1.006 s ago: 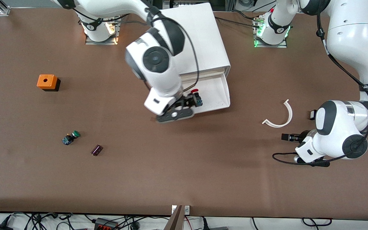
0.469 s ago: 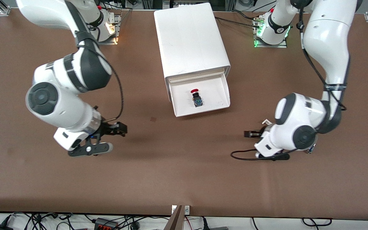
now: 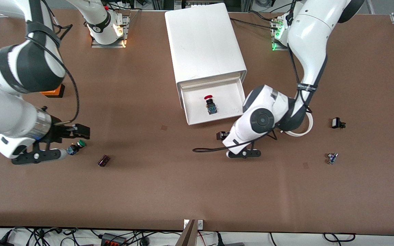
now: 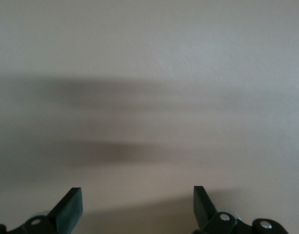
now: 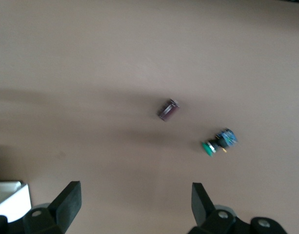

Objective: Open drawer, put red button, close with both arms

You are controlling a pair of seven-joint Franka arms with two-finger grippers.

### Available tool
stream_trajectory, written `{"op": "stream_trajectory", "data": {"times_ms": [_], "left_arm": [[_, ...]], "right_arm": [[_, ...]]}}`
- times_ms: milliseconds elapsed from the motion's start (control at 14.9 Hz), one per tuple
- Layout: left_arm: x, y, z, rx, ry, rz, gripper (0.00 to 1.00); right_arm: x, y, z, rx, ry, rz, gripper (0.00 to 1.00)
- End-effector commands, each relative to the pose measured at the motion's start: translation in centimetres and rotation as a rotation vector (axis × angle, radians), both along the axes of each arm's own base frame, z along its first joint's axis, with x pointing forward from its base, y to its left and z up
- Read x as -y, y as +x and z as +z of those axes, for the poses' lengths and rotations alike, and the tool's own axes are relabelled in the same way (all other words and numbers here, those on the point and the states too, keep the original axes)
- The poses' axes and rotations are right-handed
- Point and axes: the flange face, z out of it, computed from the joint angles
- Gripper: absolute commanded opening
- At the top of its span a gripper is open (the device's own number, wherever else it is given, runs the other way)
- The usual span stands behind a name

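The white cabinet (image 3: 204,41) stands between the arm bases. Its top drawer (image 3: 231,99) is pulled open. The red button (image 3: 210,103) lies inside it, red cap toward the cabinet. My right gripper (image 3: 80,131) is open and empty over the table toward the right arm's end, high up near the green button (image 3: 76,147). In the right wrist view its fingers (image 5: 135,190) stand wide apart. My left gripper (image 3: 221,135) is over the table just in front of the drawer's corner. It is open and empty in the left wrist view (image 4: 137,191), which shows only bare table.
A dark purple piece (image 3: 103,160) lies beside the green button; both show in the right wrist view, piece (image 5: 168,109) and button (image 5: 220,141). An orange box (image 3: 55,90) is half hidden by the right arm. A white curved strip (image 3: 303,131) and two small parts (image 3: 336,122) (image 3: 332,158) lie toward the left arm's end.
My right gripper let go of the red button in the drawer and swung away to high up near the green button. My left gripper moved in toward the drawer's front.
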Motion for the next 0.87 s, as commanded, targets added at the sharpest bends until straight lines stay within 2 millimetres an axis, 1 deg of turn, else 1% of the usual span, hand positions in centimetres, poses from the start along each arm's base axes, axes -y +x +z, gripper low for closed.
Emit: {"op": "stream_trajectory", "data": {"times_ms": [0,67,201,268,335,402,469,536,670,804], "left_arm": [[3.3,-3.5,-1.4,-0.053,0.032,0.079,1.00],[4.1,-4.6,-1.1,-0.069,0.047,0.096,1.00],[6.5,-7.0,-0.8,-0.107,0.043,0.067,1.00],[7.0,-7.8,-1.0,-0.129,0.047,0.049,1.00],[7.0,-8.6,-0.5,-0.141,0.054,0.026,1.00],[7.1,-9.4,-0.5,-0.163,0.065,0.017,1.00],[7.2,-10.2,-0.5,-0.202,0.087,0.013,1.00],[7.4,-11.3,-0.9,-0.268,0.108,0.019,1.00],[7.6,-12.3,-1.4,-0.367,0.105,0.084,1.00],[8.7,-13.3,-1.3,-0.379,0.120,0.124,1.00]], "right_arm": [[2.7,-1.4,2.1,-0.042,-0.016,-0.029,1.00],[4.0,-2.1,3.3,-0.048,-0.020,-0.052,1.00],[7.1,-3.1,4.2,-0.056,-0.031,-0.090,1.00],[8.7,-4.0,4.3,-0.062,-0.025,-0.114,1.00],[10.7,-4.7,4.8,-0.047,-0.023,-0.142,1.00],[11.5,-5.6,4.9,-0.042,-0.031,-0.150,1.00],[11.7,-6.2,5.2,-0.026,-0.031,-0.149,1.00],[12.1,-6.4,5.0,-0.022,-0.031,-0.146,1.00],[13.8,-6.4,5.2,-0.016,-0.028,-0.126,1.00],[15.2,-6.4,5.1,-0.009,-0.030,-0.121,1.00]]}}
